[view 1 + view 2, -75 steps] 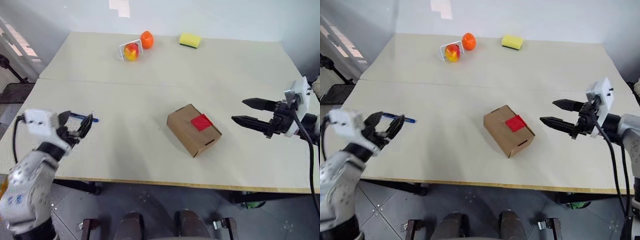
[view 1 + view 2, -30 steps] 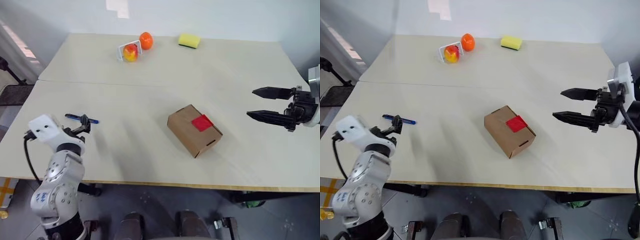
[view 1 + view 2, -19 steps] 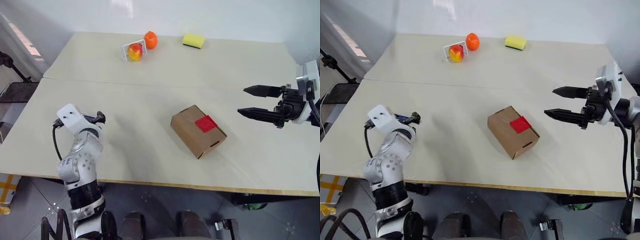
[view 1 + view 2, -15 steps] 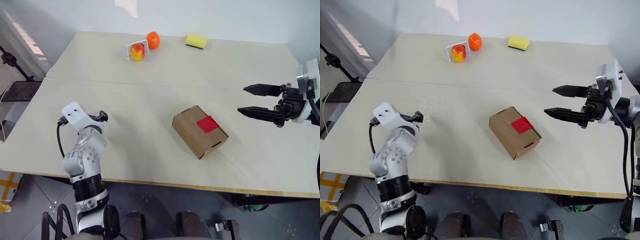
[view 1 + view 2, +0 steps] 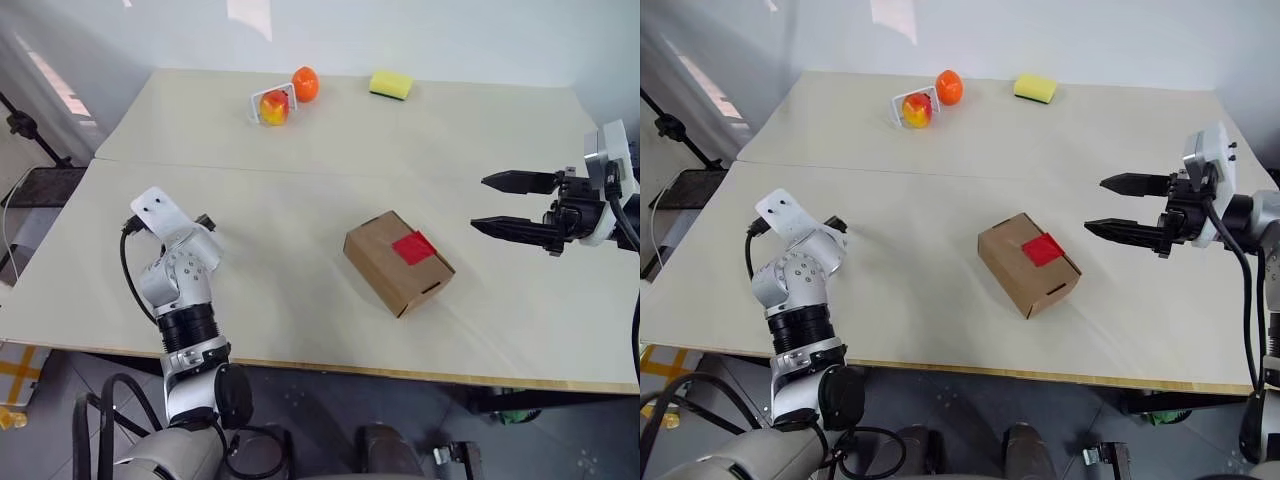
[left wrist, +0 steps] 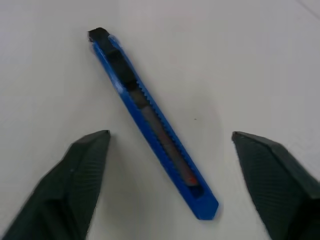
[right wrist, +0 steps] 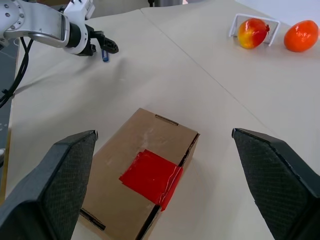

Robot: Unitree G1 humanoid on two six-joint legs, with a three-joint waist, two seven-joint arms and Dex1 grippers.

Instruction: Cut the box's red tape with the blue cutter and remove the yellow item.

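Change: our left pincer (image 6: 165,190) has come forward and down over the blue cutter (image 6: 150,120), which earlier lay ahead of it.
Meaning: we judge the grasp is about to start; nothing is cut yet.
Left pincer: wide, one finger either side of the cutter, not touching it.
Right pincer (image 5: 508,204): wide, empty, hovering well right of the box (image 5: 398,262), moved slightly.
Cutter: flat on the desk (image 5: 300,130), near its left edge.
Box: shut, mid-desk, red tape (image 5: 413,246) intact on top.
Contents: the yellow item is hidden; we cannot tell.
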